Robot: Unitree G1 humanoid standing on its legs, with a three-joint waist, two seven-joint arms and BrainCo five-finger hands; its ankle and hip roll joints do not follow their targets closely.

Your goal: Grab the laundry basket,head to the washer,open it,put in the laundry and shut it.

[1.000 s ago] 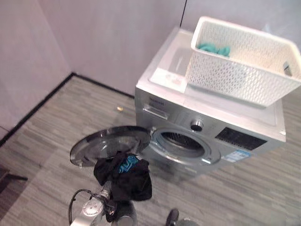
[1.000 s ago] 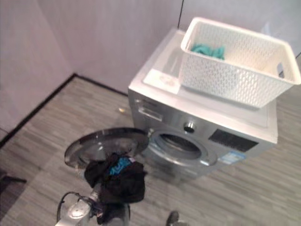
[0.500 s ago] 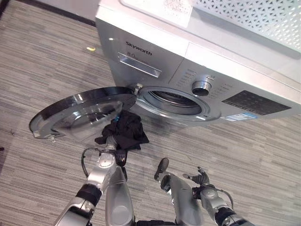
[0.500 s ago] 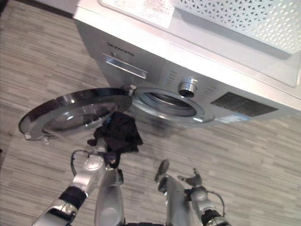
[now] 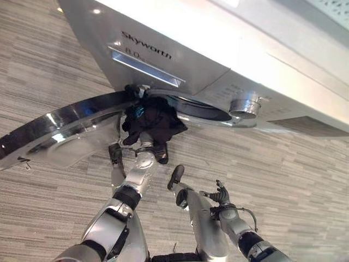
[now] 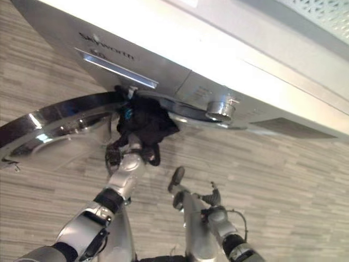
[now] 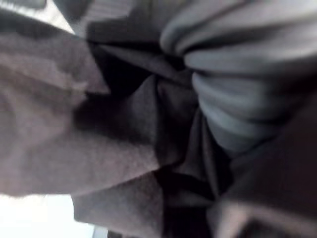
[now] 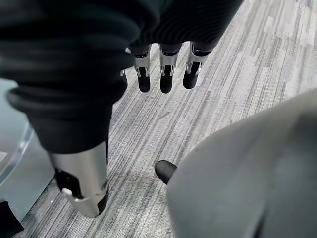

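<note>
Silver washer (image 5: 229, 49) across the top of both eye views, its round door (image 5: 65, 134) swung wide open toward 9 o'clock, lying low over the grey plank floor (image 5: 305, 164). Dark laundry bundle (image 5: 151, 121) bunched at the washer's drum opening (image 5: 204, 112), pressed against the rim on its hinge side, a small teal patch showing at the bundle's upper edge. Left hand (image 6: 131, 155) just below the bundle at 6 o'clock of it, reaching up into the cloth; fingers buried in the folds, clenched on the cloth. Dark grey and black folds of cloth (image 7: 148, 129) right up against the left wrist view. Round control knob (image 5: 244, 106) on the washer front, at 3 o'clock from the bundle. Pale drawer handle (image 5: 144, 66) on the front panel, at 12 o'clock above the bundle. White perforated laundry basket (image 6: 322, 8), just a corner of it visible at the far upper right, on top of the washer. Right hand (image 5: 221, 195) low over the floor at 5 o'clock from the bundle, well apart from washer and laundry. In the right wrist view, right fingers (image 8: 166, 77) straight and relaxed, holding nothing, thumb apart, bare floor past them.
</note>
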